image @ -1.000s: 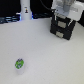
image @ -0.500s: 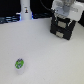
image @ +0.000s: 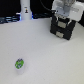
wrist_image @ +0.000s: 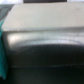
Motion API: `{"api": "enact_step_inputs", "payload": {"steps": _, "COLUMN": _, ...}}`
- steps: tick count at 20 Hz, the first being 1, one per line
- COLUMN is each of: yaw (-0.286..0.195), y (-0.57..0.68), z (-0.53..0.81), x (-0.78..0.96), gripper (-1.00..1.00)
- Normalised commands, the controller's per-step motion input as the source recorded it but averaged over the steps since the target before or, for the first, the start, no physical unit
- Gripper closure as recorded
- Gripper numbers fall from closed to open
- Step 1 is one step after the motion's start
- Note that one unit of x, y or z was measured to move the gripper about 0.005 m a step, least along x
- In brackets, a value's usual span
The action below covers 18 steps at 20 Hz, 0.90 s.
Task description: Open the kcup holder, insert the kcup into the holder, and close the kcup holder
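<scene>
The kcup holder [image: 62,29], a black boxy case with two stacked drawer fronts and pale pulls, stands at the back of the white table on the exterior view's right. Its drawers look shut. My gripper is right above it, but its fingers are hidden behind the white arm body [image: 65,9]. The wrist view is blurred and filled by the holder's dark front and pale top [wrist_image: 45,42]; no fingertips show. The kcup [image: 19,64], a small white pod with a green patterned lid, sits alone on the table near the front, on the exterior view's left, far from the gripper.
A tall white bottle-like post [image: 25,11] stands at the back on the exterior view's left. Dark equipment runs along the back edge [image: 7,20]. The white table [image: 47,57] spreads between the pod and the holder.
</scene>
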Motion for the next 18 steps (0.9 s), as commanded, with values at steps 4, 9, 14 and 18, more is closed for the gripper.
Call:
{"api": "enact_step_inputs", "payload": {"steps": 4, "yaw": -0.039, "y": -0.28, "z": 0.22, "x": 0.94, "gripper": 1.0}}
{"api": "enact_step_inputs", "payload": {"steps": 9, "yaw": -0.048, "y": -0.33, "z": 0.15, "x": 0.96, "gripper": 1.0}}
{"api": "enact_step_inputs", "payload": {"steps": 14, "yaw": -0.048, "y": -0.33, "z": 0.17, "x": 0.91, "gripper": 1.0}}
{"api": "enact_step_inputs", "payload": {"steps": 18, "yaw": -0.052, "y": -0.39, "z": 0.15, "x": 0.93, "gripper": 1.0}}
